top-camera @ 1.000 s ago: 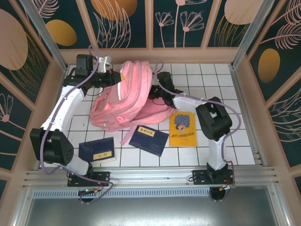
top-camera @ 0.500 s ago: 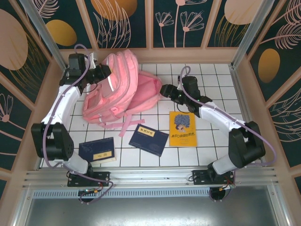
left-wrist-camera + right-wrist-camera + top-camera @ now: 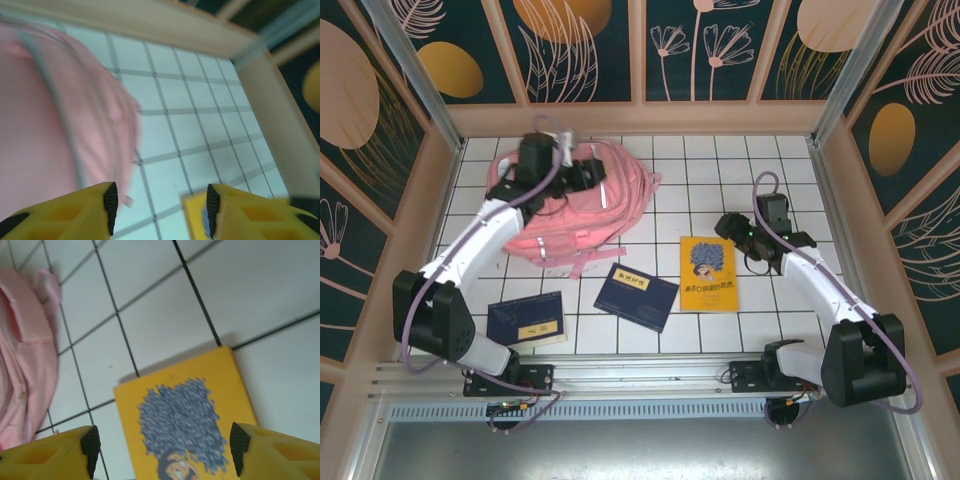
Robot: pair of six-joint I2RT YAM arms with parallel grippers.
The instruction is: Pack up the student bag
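Note:
The pink student bag [image 3: 565, 215] lies flat on the white tiles at the back left, with a strap trailing toward the front. My left gripper [image 3: 598, 176] hovers over the bag's upper right part. In the left wrist view it [image 3: 159, 207] is open and holds nothing, with the bag [image 3: 45, 115] to its left. My right gripper [image 3: 724, 224] hangs above the top edge of a yellow book [image 3: 709, 272]. It [image 3: 162, 450] is open with the yellow book [image 3: 185, 420] below its jaws, and the bag's edge [image 3: 22, 365] sits at the far left.
A dark blue book [image 3: 636, 296] lies in front of the bag, and another blue book [image 3: 527, 320] rests near the front left. A corner of the yellow book [image 3: 195, 215] shows under the left fingers. Wooden walls [image 3: 640, 118] ring the tiled floor.
The bag was held up off the tiles and now lies flat. The left gripper has let it go and moved right. The right arm has pulled back right, over the yellow book.

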